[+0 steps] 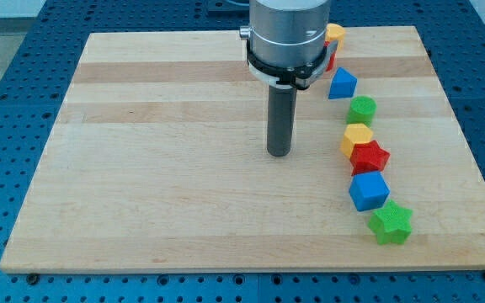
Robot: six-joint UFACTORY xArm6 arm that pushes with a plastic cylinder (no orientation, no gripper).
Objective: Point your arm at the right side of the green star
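- The pale wooden surface [183, 168] lies on a blue perforated bench, its blocks strung in a curving line near the view's right edge.
- There are no fingers here, only a dark rod; my tip [279, 154] rests on bare wood, touching nothing.
- The green plastic star [391, 223] sits well to my tip's right and toward the view's bottom, ending the line; its right side looks open for an approach.
- Count: two yellow blocks, two green, two blue, one red star, plus a red sliver behind the arm.

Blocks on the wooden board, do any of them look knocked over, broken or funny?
Nothing stands out. The blocks sit whole in a wobbly line down the view's right, from the yellow block to the green star. My tip rests apart, to their left.
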